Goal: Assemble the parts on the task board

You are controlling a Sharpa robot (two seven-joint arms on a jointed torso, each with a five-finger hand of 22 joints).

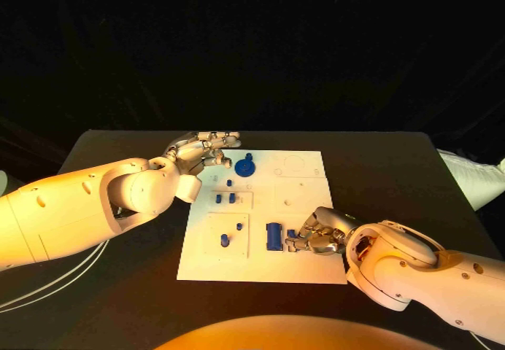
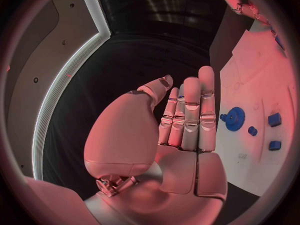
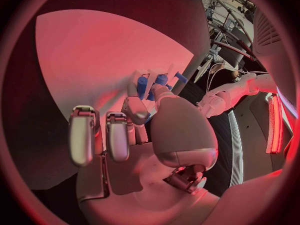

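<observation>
The flat white task board (image 1: 305, 219) is lying in the middle of the black counter (image 1: 400, 168), and the job is looking only partly done. A round blue gear (image 1: 245, 168) is sitting near the board's far edge, two small blue blocks (image 1: 224, 197) are standing in a recess below it, and two more little blue pieces (image 1: 224, 239) are resting in the square recess nearer the robot; several outlined slots are sitting unfilled.

The right silver hand (image 1: 316, 237) is working at the board's near right part, its fingertips at a small blue block beside a large blue cylindrical part (image 3: 142, 86); whether that part is seated I cannot tell. The left silver hand (image 2: 181, 120) is hovering at the board's far left corner, fingers straight and side by side, holding nothing. It is hanging close to the gear, so it may crowd any work there.
</observation>
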